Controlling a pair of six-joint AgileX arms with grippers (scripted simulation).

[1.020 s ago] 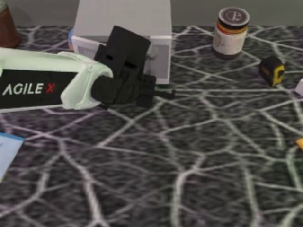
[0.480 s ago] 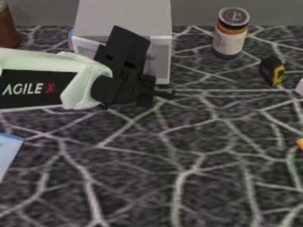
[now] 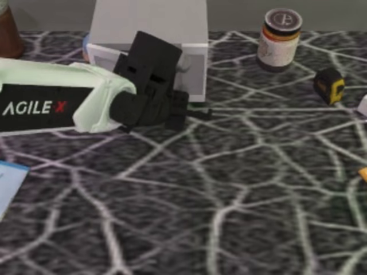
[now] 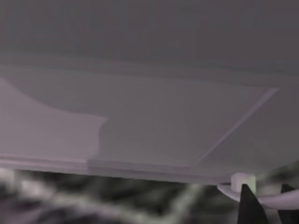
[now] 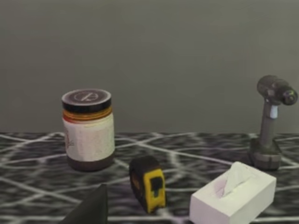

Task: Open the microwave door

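Light grey microwave [image 3: 150, 22], yellow-black tape measure [image 3: 329, 85]

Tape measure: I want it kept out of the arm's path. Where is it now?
In the top view the tape measure lies at the table's right, just right of the jar, far from the microwave.

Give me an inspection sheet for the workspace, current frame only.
Surface: table, dark with pale vein pattern.
Job's things: microwave at the far edge, left of centre; microwave door looks closed.
Clutter: jar, tape measure, tissue box, drill, blue item at the left edge.
Grippers: left gripper at the door's front, fingers near the handle strip; right gripper only a finger edge.
Cables: nothing seen.
Surroundings: plain grey wall.
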